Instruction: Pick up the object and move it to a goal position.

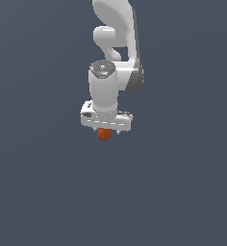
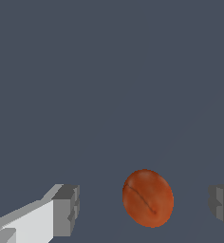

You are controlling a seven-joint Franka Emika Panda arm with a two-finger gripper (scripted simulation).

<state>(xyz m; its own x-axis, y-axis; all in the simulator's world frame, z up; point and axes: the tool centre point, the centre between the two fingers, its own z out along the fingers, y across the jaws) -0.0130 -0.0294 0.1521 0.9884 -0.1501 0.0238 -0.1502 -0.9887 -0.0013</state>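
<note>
The object is a small, oval orange-red thing (image 1: pixel 104 134). In the exterior view it shows just under the white gripper (image 1: pixel 106 130), which points straight down over it. In the wrist view the object (image 2: pixel 148 198) lies between the two grey fingertips (image 2: pixel 66 210), with a clear gap on each side. The jaws stand wide apart and touch nothing. The fingertips show just below the hand in the exterior view.
A plain dark grey surface (image 1: pixel 182 192) fills both views. The white arm (image 1: pixel 118 43) rises above the gripper toward the top of the exterior view. No other objects show.
</note>
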